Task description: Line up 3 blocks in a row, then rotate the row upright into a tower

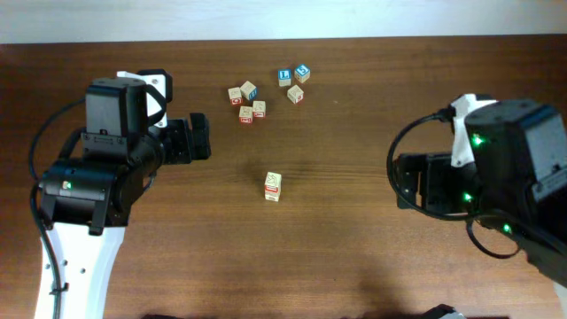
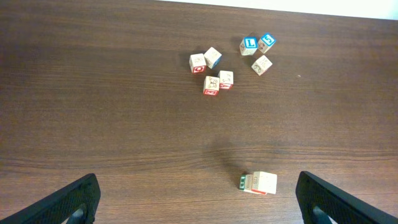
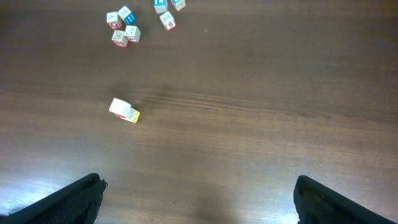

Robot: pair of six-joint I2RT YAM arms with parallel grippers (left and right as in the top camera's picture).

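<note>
A pale wooden letter cube (image 1: 273,186) lay between left gripper (image 1: 200,138) and right gripper (image 3: 196,200).
Both gaped, I saw; cube far from dark wooden table's (image 1: 372,266) edges.

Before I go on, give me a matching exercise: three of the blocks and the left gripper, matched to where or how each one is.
Things:
1. green-printed block
2. blue L block
3. red-faced block
4. left gripper

States:
A. open, holding nothing
B. in the cluster of four
C. in a stack of two, apart from both clusters
D. in the group of three

Pairs: 1-C, 2-D, 3-B, 4-A
</note>
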